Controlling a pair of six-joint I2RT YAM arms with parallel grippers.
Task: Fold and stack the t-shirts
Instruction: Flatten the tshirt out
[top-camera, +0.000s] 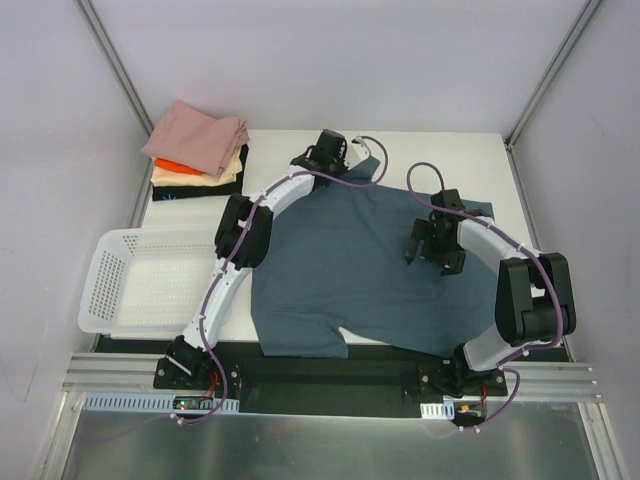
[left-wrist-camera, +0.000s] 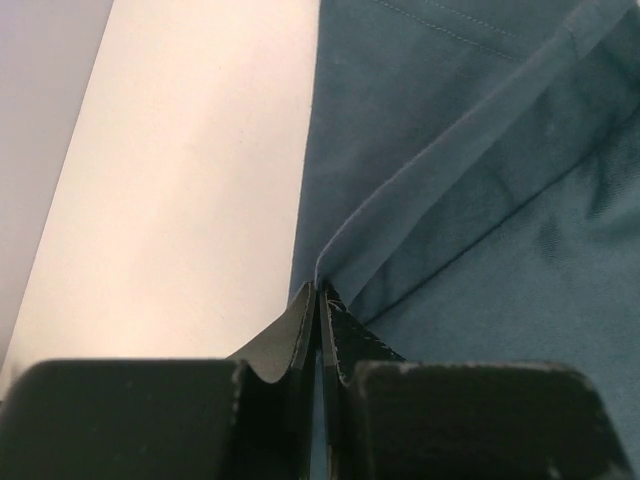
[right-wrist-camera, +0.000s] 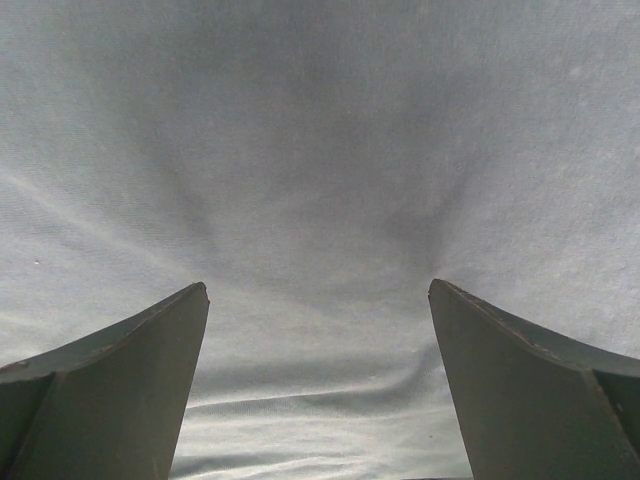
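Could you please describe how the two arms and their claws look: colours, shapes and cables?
The left arm and right arm both have white curved links, bulky black joints and black bases. A thin purple cable runs along each. The left claw and right claw each have two dark, flat fingers tapering to a point. No markings are visible.

Stack's lower t-shirts (top-camera: 200, 181) mostly under the pink t-shirt (top-camera: 200, 138)

white basket (top-camera: 140, 290) and folded stack (top-camera: 197, 150) block the left side.
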